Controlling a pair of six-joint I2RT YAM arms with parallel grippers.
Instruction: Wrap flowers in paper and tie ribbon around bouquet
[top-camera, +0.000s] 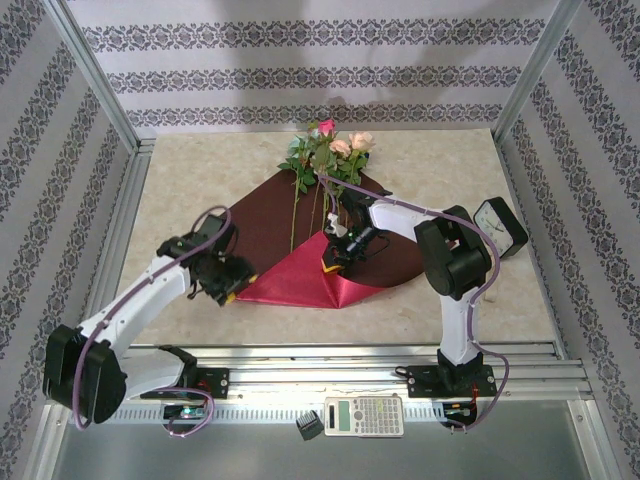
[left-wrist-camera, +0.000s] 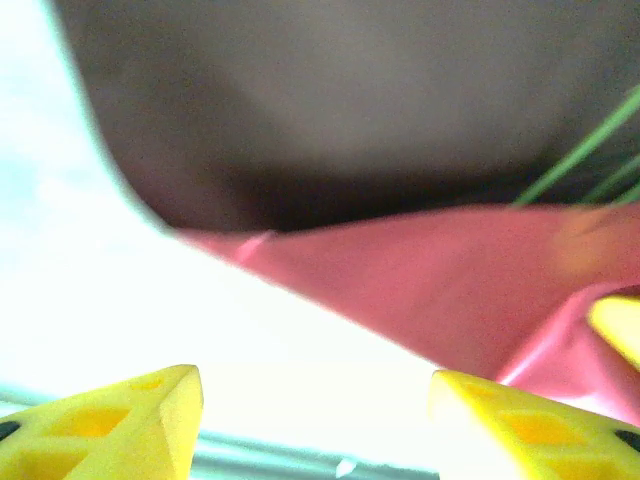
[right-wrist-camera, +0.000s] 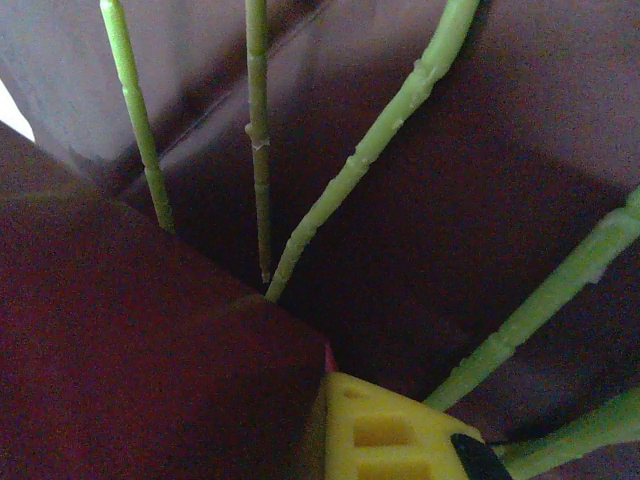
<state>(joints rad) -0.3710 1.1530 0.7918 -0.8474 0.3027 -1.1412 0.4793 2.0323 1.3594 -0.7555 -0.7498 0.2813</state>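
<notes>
Currently: wrapping step, early. The paper (top-camera: 262, 222) lies on the table (top-camera: 480, 300) with its dark crimson face up. Its near part is folded back, so a shinier red flap (top-camera: 290, 285) shows as a triangle.

The flowers (top-camera: 330, 150) lie along the sheet's middle with the blooms at the far edge. The stems (right-wrist-camera: 365, 160) run down to the flap's tip, fanned apart rather than gathered.

The left gripper (top-camera: 222, 285) sits at the flap's left corner. In its wrist view the fingers (left-wrist-camera: 160, 420) are spread, with bare table between them and the red edge just beyond; nothing is held.

The right gripper (top-camera: 335, 255) is at the flap's apex, over the stem ends. One yellow finger (right-wrist-camera: 390, 440) shows beside a paper fold, and the gripper pinches the paper.

Judgement: next, the left must close on the flap corner and roll it over the stems while the right lets go of the fold. Tying is far off.
</notes>
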